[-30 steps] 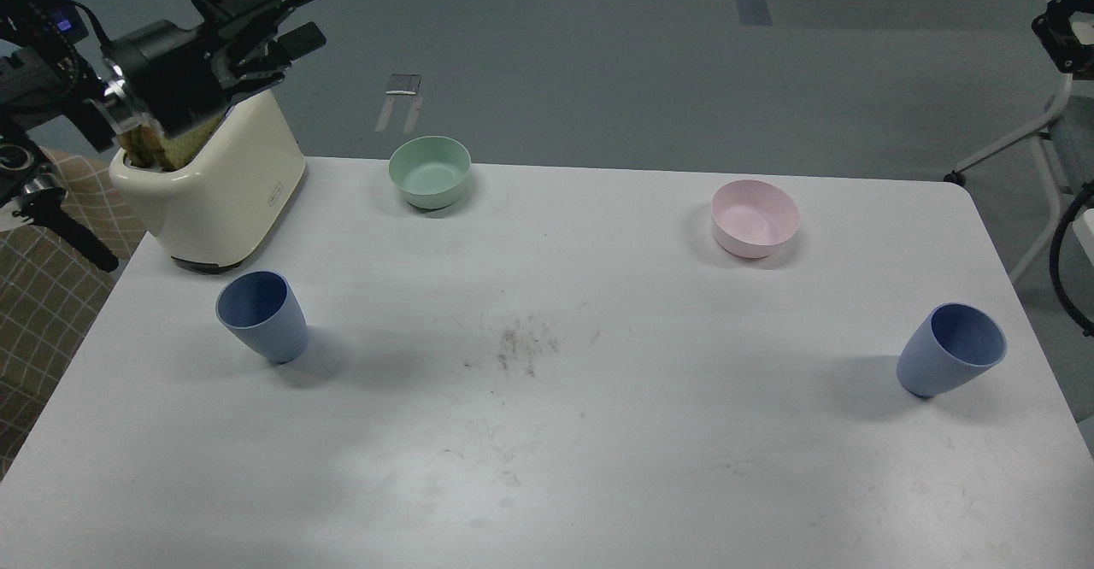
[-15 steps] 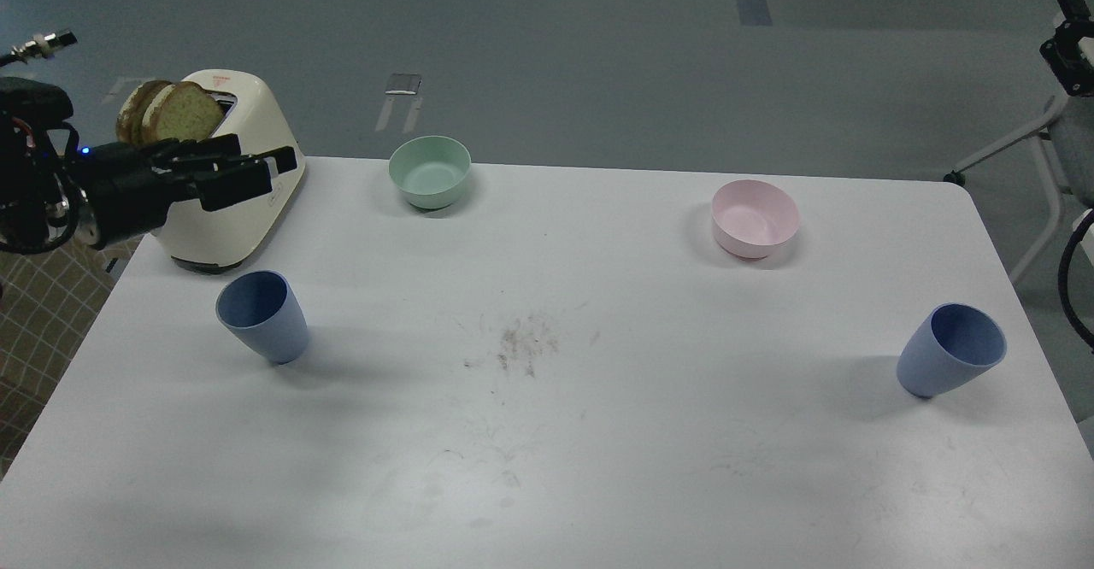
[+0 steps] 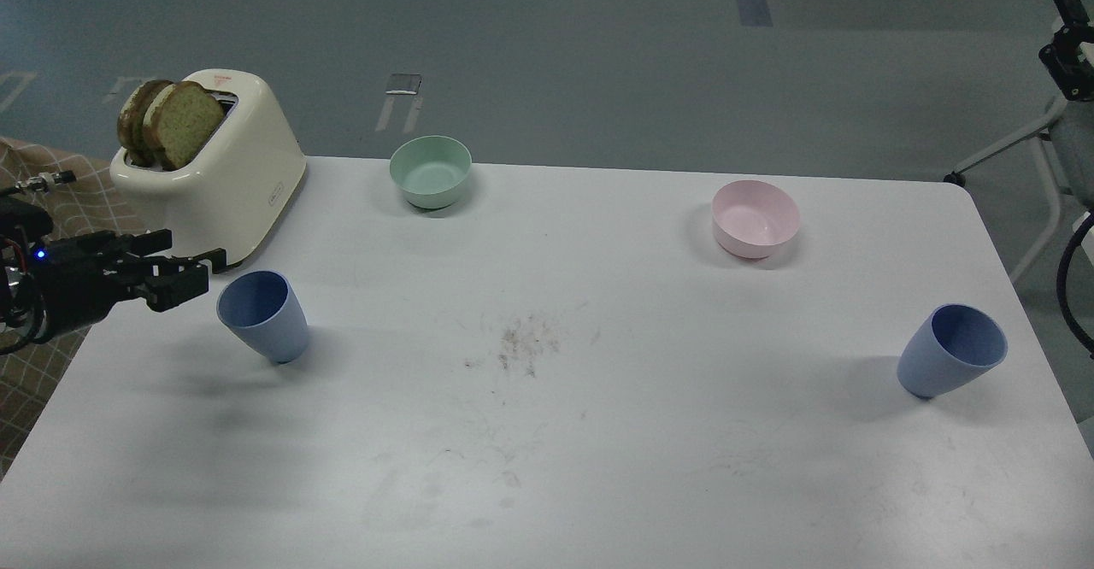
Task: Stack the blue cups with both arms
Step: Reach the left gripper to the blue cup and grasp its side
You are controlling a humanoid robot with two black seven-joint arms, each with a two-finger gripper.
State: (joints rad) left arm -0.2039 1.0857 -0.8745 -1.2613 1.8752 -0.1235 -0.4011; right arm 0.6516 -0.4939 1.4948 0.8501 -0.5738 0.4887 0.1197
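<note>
Two blue cups stand upright and apart on the white table [image 3: 598,466]. One blue cup [image 3: 263,317] is at the left and the other blue cup [image 3: 950,351] is at the far right. My left gripper [image 3: 201,270] is low at the table's left edge, just left of the left cup's rim. Its fingers point at the cup, open and empty, with a small gap to the cup. My right arm shows only as a dark part [image 3: 1070,39] at the upper right edge, far from the right cup. Its fingers cannot be told apart.
A cream toaster [image 3: 231,193] with bread slices [image 3: 171,123] stands at the back left, just behind my left gripper. A mint-green bowl [image 3: 430,172] and a pink bowl [image 3: 755,219] sit along the back. Dark smudges [image 3: 521,343] mark the table's middle.
My left gripper came down from above the toaster, swinging left and low to beside the left cup. The cups and bowls have not moved. The right arm has barely shifted.
</note>
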